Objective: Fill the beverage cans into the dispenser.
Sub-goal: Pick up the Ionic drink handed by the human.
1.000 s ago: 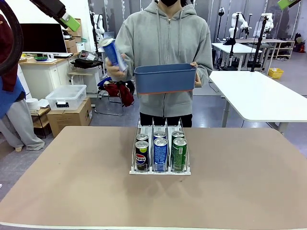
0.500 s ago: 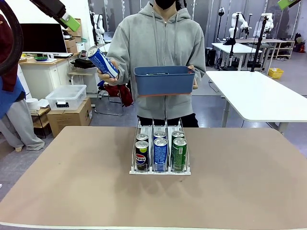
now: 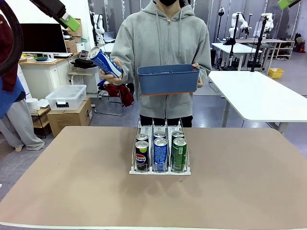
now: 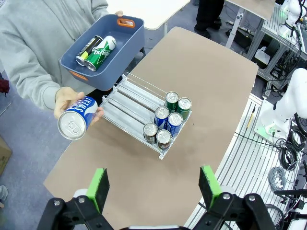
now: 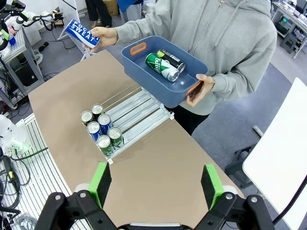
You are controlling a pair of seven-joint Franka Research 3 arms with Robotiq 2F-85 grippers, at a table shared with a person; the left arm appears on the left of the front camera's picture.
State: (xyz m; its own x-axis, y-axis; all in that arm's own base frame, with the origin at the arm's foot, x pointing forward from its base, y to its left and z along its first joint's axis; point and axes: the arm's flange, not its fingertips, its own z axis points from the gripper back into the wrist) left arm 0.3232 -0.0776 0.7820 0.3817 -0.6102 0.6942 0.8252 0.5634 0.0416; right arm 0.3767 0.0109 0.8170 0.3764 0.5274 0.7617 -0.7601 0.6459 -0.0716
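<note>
The clear dispenser (image 3: 159, 168) stands mid-table with several beverage cans (image 3: 160, 152) at its near end: black, blue and green, two deep. Across the table a person holds a blue can (image 3: 104, 61) tilted in one hand and a blue bin (image 3: 168, 79) in the other. A green can (image 5: 162, 67) and a black can (image 5: 171, 59) lie in the bin (image 5: 144, 67). My left gripper (image 4: 154, 187) hangs open high up, well to the left of the dispenser (image 4: 129, 103), holding nothing. My right gripper (image 5: 156, 184) is open too, high up, well to the right of the dispenser (image 5: 139, 108). Both grippers (image 3: 68, 21) (image 3: 287, 3) sit at the picture's top corners.
The brown table (image 3: 72, 191) is bare around the rack. Behind the person are a white table (image 3: 259, 96), a clear storage box (image 3: 66, 97) on cardboard boxes, and another person's sleeve (image 3: 9, 43) at far left.
The person's hand has brought the blue can away from the bin, outward and slightly lower, tilting it more. The bin has shifted slightly. Both grippers are unmoved.
</note>
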